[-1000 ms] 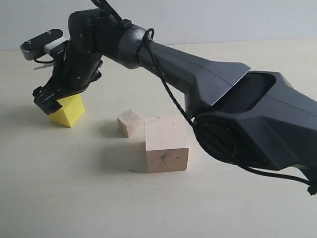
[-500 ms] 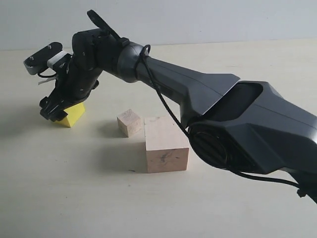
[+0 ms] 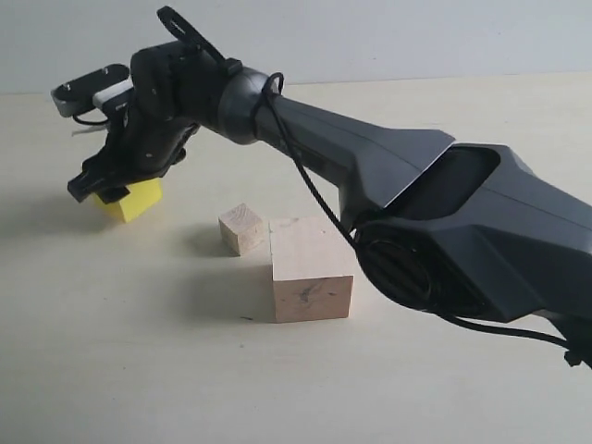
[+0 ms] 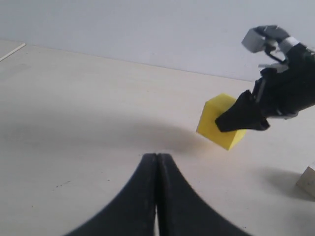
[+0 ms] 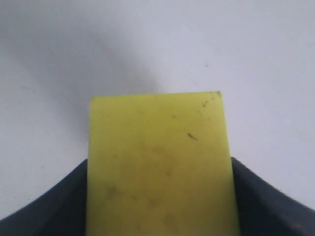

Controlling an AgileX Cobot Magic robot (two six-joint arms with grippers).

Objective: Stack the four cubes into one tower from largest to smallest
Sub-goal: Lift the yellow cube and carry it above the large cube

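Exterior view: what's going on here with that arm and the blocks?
The right pincer grips the yellow cube by two opposite sides, at the left of the table; whether it is lifted is unclear. The left pincer is shut and empty. The large wood cube and a smaller wood cube sit side by side; nothing is stacked yet.

place: robot lab bench | evidence: pale tabletop (image 3: 139,351), plain wall (image 3: 388,37), black arm (image 3: 370,176)
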